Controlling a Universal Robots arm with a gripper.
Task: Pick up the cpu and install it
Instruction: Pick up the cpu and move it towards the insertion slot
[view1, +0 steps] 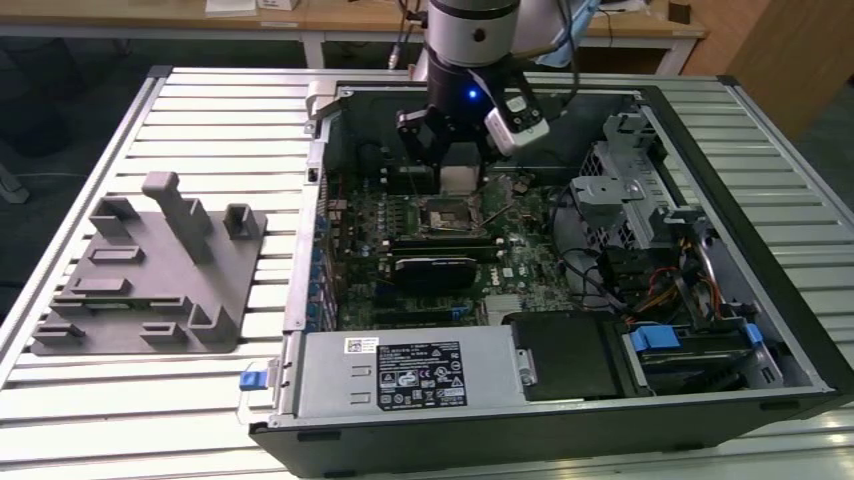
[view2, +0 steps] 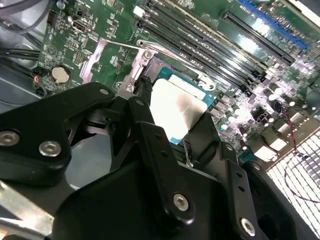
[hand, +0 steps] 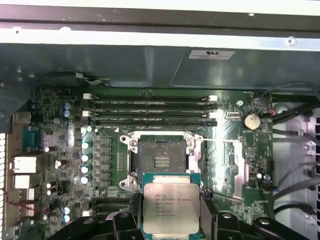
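As the arm (view1: 475, 40) comes down from the upper centre of the exterior view into the open computer case (view1: 534, 440), its gripper (view1: 458, 188) is pointed at the green motherboard (view1: 534, 255). The gripper is clamped on the cpu (view1: 458, 177), which is pinched by two opposite edges between the two black fingers (hand: 207, 214). The cpu is held over one edge of the socket (hand: 161, 159) and is not seated in it. The socket's square recess is left bare.

One arm, one gripper, one cpu and one socket are counted. Four long memory slots (hand: 150, 110) are lined up side by side just past the socket. One round coin battery (hand: 251, 120) is mounted near their end. One grey fixture (view1: 147, 270) with upright posts is laid on the slatted table (view1: 120, 420) at the exterior view's left, well apart from the case.

In the exterior view the whole case, the fixture and the table are taken in, and the cpu is seen as a small pale patch under the gripper. In the first wrist view the cpu's silver top, its green rim and the socket's contact field are shown face on. In the second wrist view the gripper's black linkages and screws are shown close up. There the pale cpu is caught between the fingers above the socket's metal frame (view2: 142, 62), and the battery lies off to one side.
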